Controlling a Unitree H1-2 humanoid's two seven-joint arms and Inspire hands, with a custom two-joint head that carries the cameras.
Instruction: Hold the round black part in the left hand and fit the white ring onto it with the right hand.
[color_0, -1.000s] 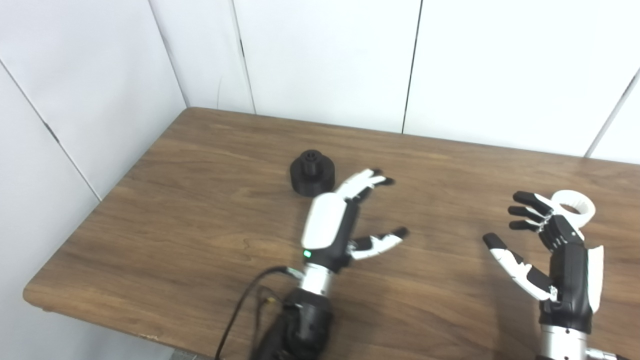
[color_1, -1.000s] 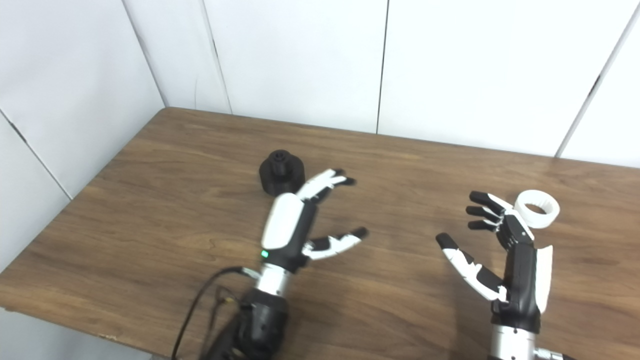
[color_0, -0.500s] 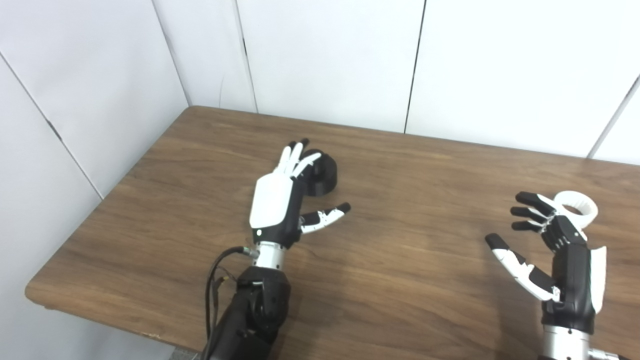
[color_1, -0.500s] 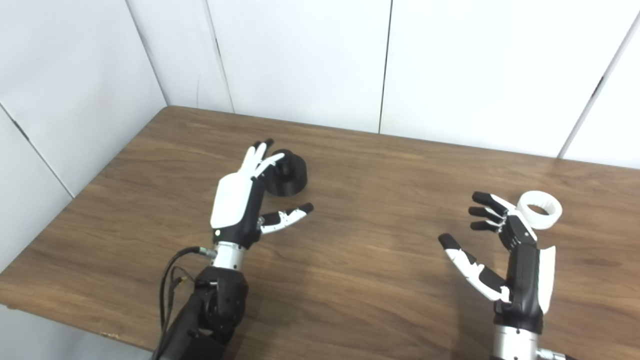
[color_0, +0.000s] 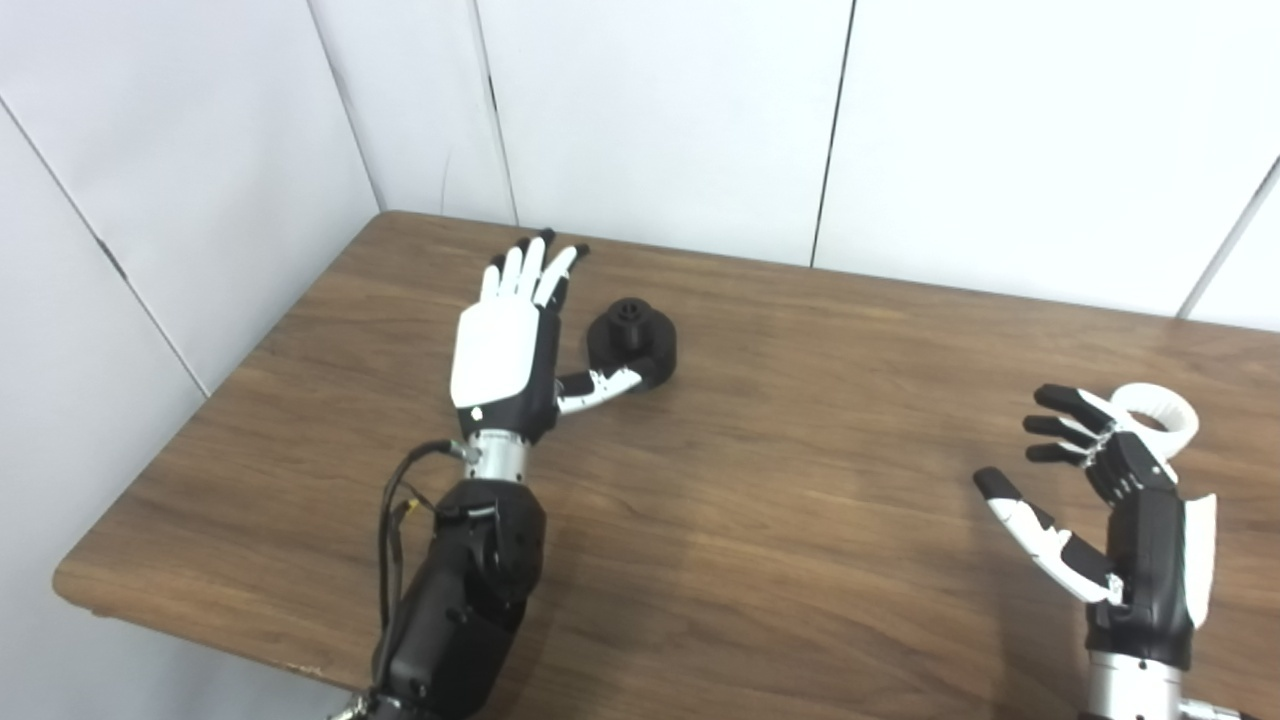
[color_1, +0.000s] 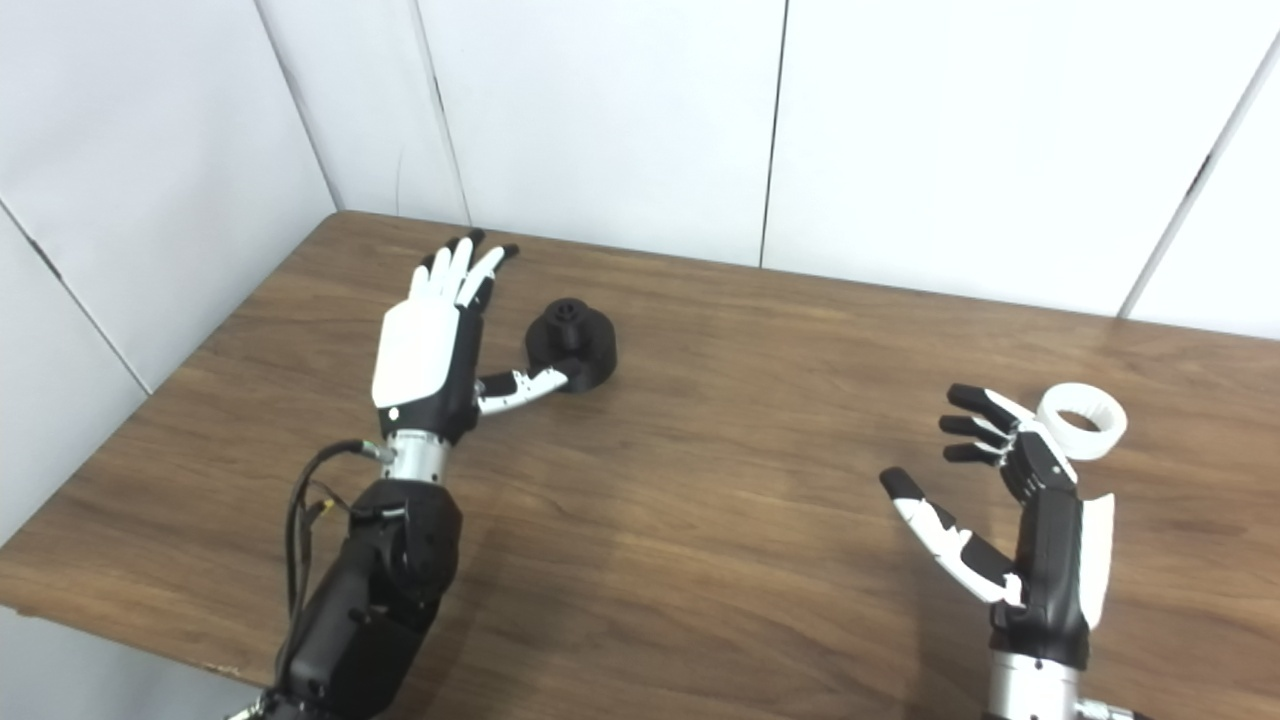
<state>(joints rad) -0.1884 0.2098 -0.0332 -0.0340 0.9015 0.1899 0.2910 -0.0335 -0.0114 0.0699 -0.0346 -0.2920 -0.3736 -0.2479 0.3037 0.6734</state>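
The left robot hand (color_0: 505, 345) was spread open, empty, thumb beside the round black plastic part (color_0: 632, 345) near the brown wooden tabletop (color_0: 800, 520) far-left corner. The right robot hand (color_0: 1110, 500), partly closed, stood beside the white plastic ring (color_0: 1155, 412); wide bare wood lay between.

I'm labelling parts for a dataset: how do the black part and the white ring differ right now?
The round black part is a solid stepped disc with a raised hub; the white ring is hollow. The black part sits beside the open left hand, by its thumb; the ring lies behind the partly closed right hand. Both rest on the table, unheld.
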